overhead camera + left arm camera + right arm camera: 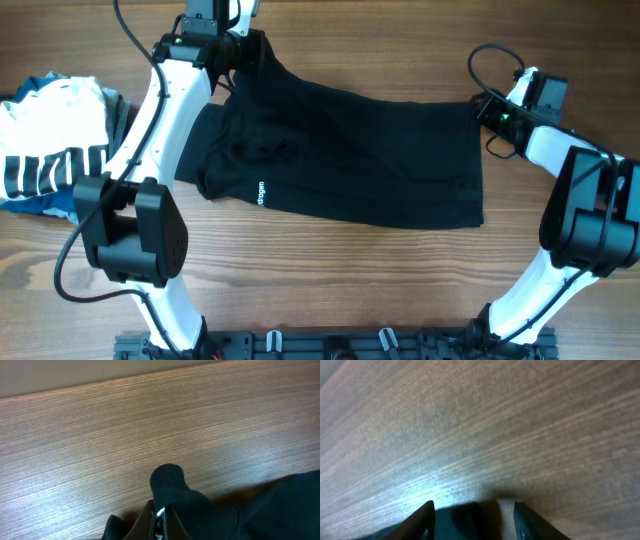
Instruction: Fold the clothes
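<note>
The black T-shirt (350, 150) lies spread across the middle of the wooden table (400, 280), mostly flat. Its left part is bunched and rucked near the small white logo (262, 192), so the fold appears only partly made. At the far left corner, the left gripper (159, 512) is clamped on a pinch of the fabric, and a small hump of cloth rises just ahead of its tips. At the far right corner, the right gripper (474, 506) has its fingers (426, 519) standing well apart. Dark cloth lies low between them without being squeezed, so that hand holds nothing. The step in hand is probably laying or smoothing the far edge. Whether the right hand is letting go or lining up a grasp cannot be told. The next move probably calls for both corners to be held, with the right one drawn outward to spread the shirt flat. The striped white garment (50, 130) and the blue one (50, 205) lie piled together at the left edge.
</note>
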Motion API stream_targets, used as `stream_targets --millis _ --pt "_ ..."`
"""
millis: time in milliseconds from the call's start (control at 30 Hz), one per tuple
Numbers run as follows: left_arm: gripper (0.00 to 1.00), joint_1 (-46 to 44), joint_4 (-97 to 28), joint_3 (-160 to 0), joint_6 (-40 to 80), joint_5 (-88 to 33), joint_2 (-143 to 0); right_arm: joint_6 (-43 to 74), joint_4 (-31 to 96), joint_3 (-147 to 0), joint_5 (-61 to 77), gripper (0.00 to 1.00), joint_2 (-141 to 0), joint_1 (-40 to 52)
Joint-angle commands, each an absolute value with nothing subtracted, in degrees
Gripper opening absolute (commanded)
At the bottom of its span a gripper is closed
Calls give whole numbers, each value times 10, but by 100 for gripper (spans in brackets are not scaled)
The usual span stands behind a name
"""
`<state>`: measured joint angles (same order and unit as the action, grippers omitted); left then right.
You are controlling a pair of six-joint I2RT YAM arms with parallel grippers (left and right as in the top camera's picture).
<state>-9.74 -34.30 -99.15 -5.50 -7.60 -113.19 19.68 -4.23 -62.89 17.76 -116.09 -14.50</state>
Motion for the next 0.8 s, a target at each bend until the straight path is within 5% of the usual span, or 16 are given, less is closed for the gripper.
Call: stream_targets --millis 0,167,267,767 --pt "4 -95 -339 -992 -58 -83 -1126 212 -63 -625 230 48 -1195 -144" --pt "4 -95 -339 -992 -58 -83 -1126 212 -70 -626 275 37 -1197 -144" --pt "4 -95 -339 -992 -58 -83 -1126 213 -66 -627 276 4 -1196 -150" --pt "4 -95 -414 -992 -58 -78 -1126 220 69 -628 387 4 -999 -249"
